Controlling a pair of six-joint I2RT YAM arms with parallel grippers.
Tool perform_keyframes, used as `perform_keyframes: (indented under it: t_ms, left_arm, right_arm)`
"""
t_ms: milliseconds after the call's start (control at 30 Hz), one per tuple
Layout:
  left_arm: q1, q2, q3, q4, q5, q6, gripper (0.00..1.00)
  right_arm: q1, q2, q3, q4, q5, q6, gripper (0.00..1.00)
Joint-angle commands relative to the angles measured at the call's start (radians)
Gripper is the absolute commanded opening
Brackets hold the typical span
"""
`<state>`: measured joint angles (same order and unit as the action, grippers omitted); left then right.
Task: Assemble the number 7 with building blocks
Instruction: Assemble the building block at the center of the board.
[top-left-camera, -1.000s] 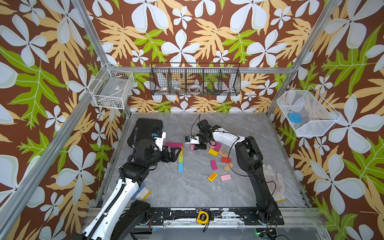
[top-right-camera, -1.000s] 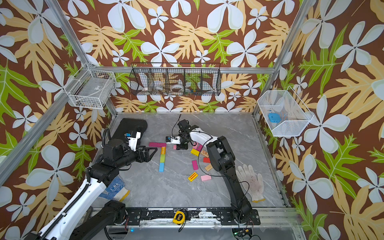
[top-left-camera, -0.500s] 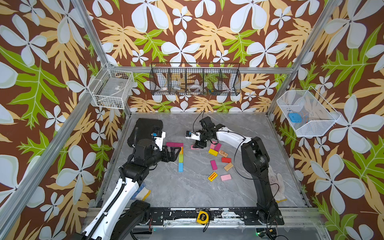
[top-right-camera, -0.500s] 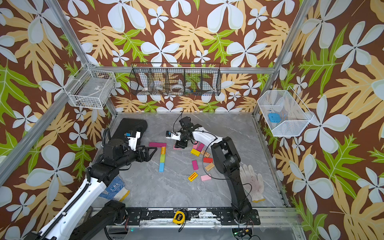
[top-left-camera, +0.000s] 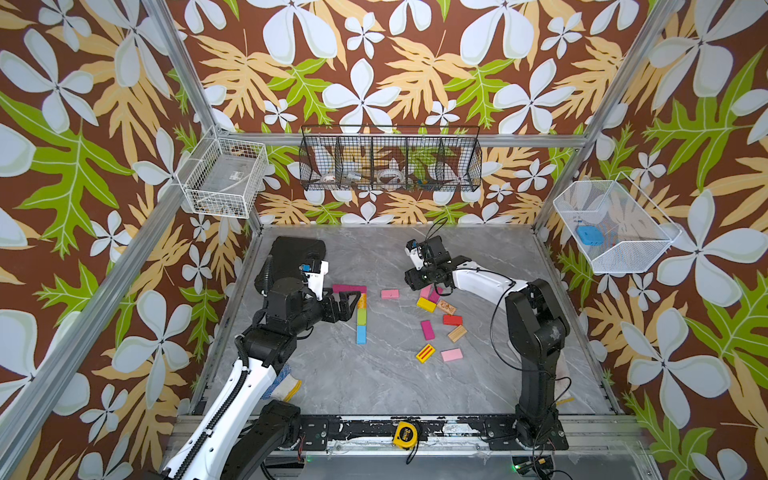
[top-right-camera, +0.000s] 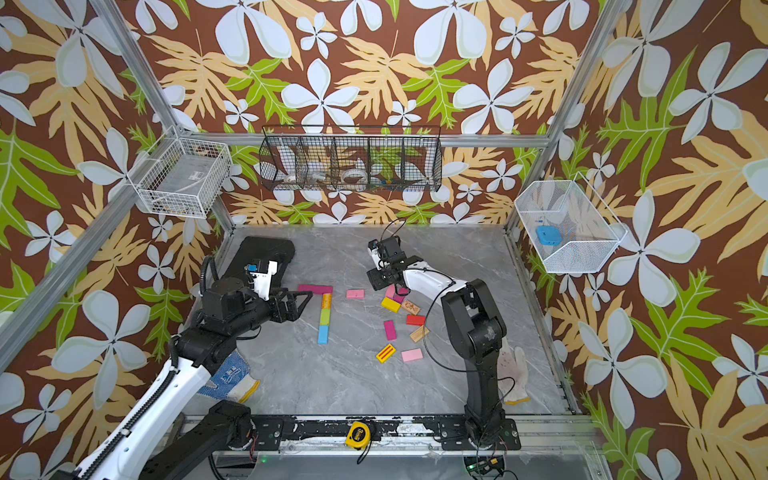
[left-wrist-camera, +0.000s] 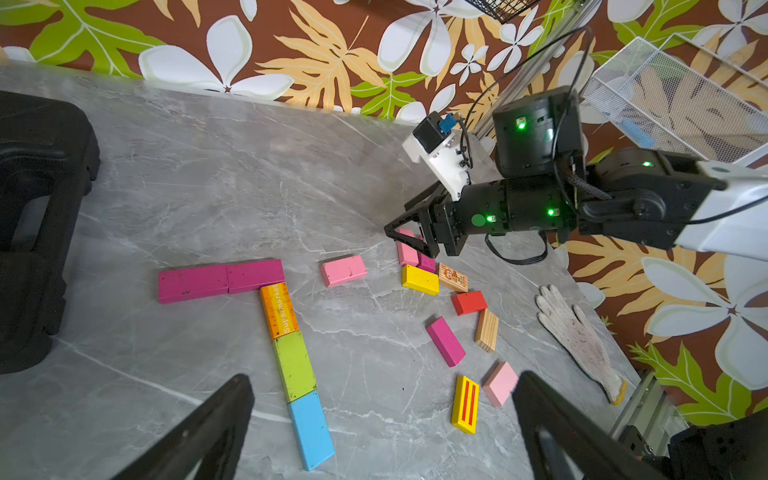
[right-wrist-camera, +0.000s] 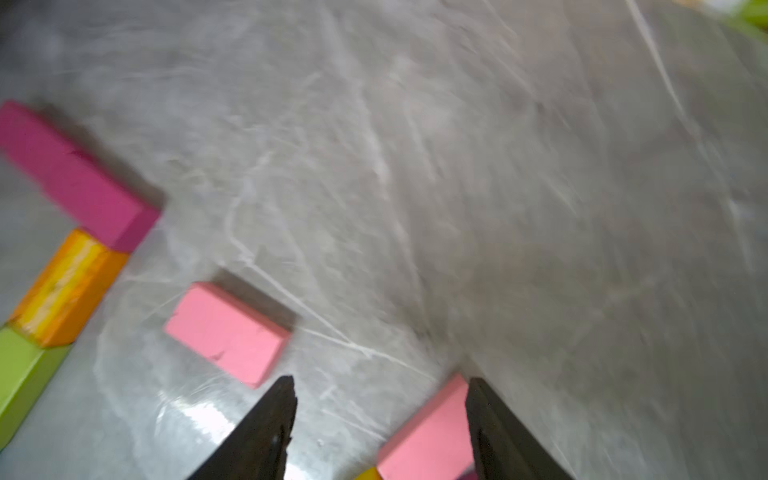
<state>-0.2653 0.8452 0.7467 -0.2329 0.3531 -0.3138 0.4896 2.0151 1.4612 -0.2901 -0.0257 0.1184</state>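
Observation:
Two magenta blocks (top-left-camera: 349, 288) form a bar, and orange (left-wrist-camera: 279, 309), green (left-wrist-camera: 294, 365) and blue (left-wrist-camera: 311, 428) blocks run down from its right end. A loose pink block (top-left-camera: 390, 294) lies flat just right of that shape. My right gripper (top-left-camera: 420, 286) hovers open at the edge of the loose pile. In the right wrist view (right-wrist-camera: 380, 380) another pink block (right-wrist-camera: 432, 432) lies against one finger, with a gap to the other. My left gripper (top-left-camera: 355, 306) stands wide open beside the column, holding nothing.
Yellow (top-left-camera: 426, 304), printed wood (top-left-camera: 446, 307), red (top-left-camera: 452, 319), magenta (top-left-camera: 427, 329), plain wood (top-left-camera: 457, 333), striped yellow (top-left-camera: 425, 353) and pink (top-left-camera: 451, 354) blocks lie scattered right of centre. A black case (top-left-camera: 297, 253) sits back left, a white glove (top-right-camera: 513, 374) front right, a tape measure (top-left-camera: 405, 434) on the front rail.
My right gripper has opened and drawn back to the right toward the pile, leaving the pink block lying by the shape. The left arm has not moved.

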Motion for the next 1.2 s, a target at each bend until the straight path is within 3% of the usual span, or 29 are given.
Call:
perform_keyframes:
  t_ms: [0, 167, 567, 867, 1167]
  left_arm:
    - [0.001, -0.005, 0.0, 0.026, 0.017, 0.001, 1.0]
    - [0.001, -0.009, -0.003, 0.029, 0.018, 0.001, 1.0]
    - [0.0, -0.015, -0.003, 0.023, 0.009, 0.004, 1.0]
    - [0.001, -0.022, -0.001, 0.019, 0.003, 0.01, 1.0]
    - [0.0, -0.022, -0.001, 0.02, 0.01, 0.01, 1.0]
  right_arm:
    - [-0.011, -0.026, -0.057, 0.011, 0.136, 0.171, 0.66]
    - [-0.043, -0.045, -0.126, 0.058, 0.132, 0.216, 0.66]
    - [-0.046, -0.005, -0.109, 0.119, 0.026, 0.152, 0.61]
    - [-0.046, 0.045, -0.065, 0.071, 0.033, 0.18, 0.54]
    - [-0.04, 0.03, -0.109, 0.056, 0.045, 0.199, 0.54]
